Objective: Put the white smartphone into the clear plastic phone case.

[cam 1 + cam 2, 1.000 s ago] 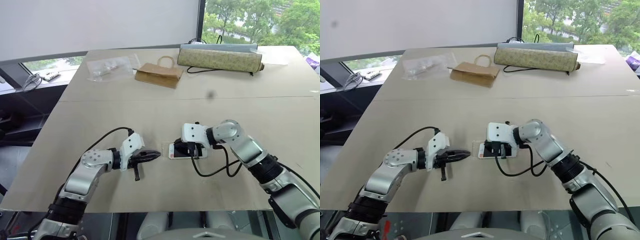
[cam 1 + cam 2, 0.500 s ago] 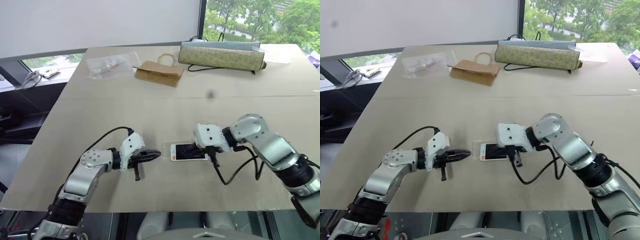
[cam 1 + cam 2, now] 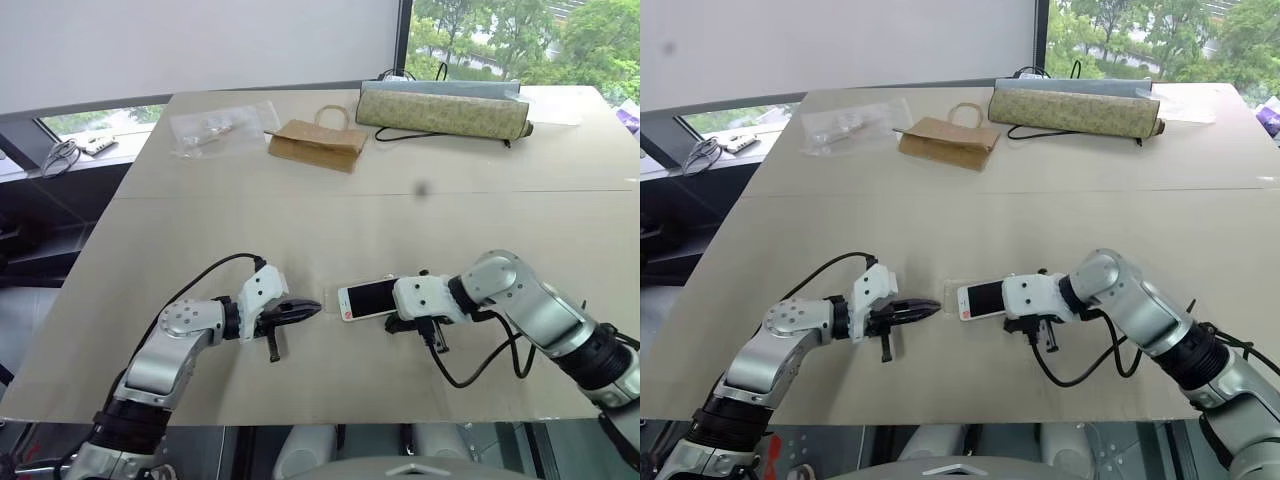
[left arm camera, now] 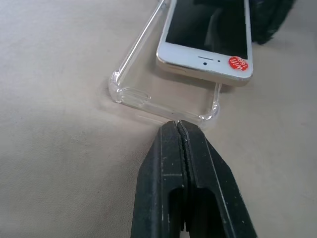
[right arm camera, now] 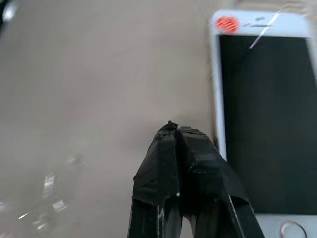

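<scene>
phone: the white smartphone [image 4: 205, 37] lies screen up toward the worktop's near edge, between the two arms, its end with the red sticker propped on the case's near rim, not seated

case: the clear plastic phone case [image 4: 163, 94] lies flat under it, open side up

long axis: both run left to right along the near edge

left claw [image 4: 178, 126]: fingers together, empty, tips touching the case's left end

right claw [image 5: 173, 130]: fingers together, empty, just beside the phone's near long edge

judgement: the right arm looks nearer the phone for pressing it down
</scene>
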